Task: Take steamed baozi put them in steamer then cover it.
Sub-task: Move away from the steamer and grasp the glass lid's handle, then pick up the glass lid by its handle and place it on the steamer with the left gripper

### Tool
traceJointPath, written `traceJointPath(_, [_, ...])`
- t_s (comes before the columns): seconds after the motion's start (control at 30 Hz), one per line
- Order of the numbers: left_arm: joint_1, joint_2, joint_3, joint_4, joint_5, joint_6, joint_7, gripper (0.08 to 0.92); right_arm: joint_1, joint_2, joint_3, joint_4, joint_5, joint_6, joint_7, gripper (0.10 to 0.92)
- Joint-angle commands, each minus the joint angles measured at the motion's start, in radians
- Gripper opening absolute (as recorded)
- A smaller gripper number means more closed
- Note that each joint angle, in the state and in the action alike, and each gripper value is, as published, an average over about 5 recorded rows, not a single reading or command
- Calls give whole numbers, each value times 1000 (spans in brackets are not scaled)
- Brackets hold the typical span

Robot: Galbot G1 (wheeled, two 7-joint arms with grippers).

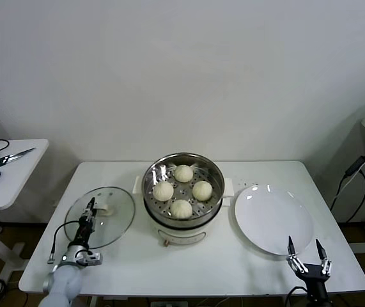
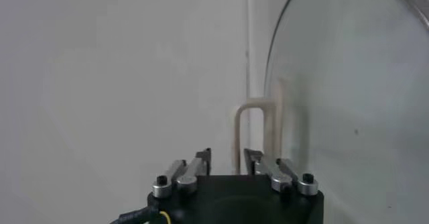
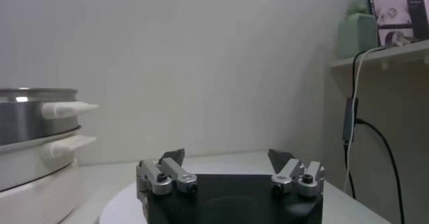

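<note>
Four buns (image 1: 183, 190) sit in one steamer (image 1: 183, 220) at the desk (image 1: 169, 262) centre. One plate (image 1: 273, 220) lies right. Left pincer (image 1: 91, 208), fingers narrowed around the handle of one glass lid (image 1: 115, 220). Right pincer (image 1: 305, 252) open, near the plate's front edge.

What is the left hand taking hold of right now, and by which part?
The left hand is closing around the cream handle of the glass lid, which lies flat on the table. The right hand holds nothing.
</note>
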Motion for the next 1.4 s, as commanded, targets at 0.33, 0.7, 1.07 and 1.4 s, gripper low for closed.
traceJointPath(0.33, [-4, -10, -4, 3, -30, 21, -1, 143, 2, 5, -1, 4, -18, -7, 17, 823])
traceJointPath(0.7, [111, 123, 5, -453, -401, 152, 214, 138, 11, 9, 9, 8, -67, -46, 83, 823])
traceJointPath(1.07, [174, 346, 13, -845, -507, 471, 457, 138, 46, 10, 9, -20, -108, -58, 122, 823])
traceJointPath(1.4, [-59, 219, 449, -975, -224, 783, 682, 138, 79, -8, -9, -39, -116, -59, 117, 823])
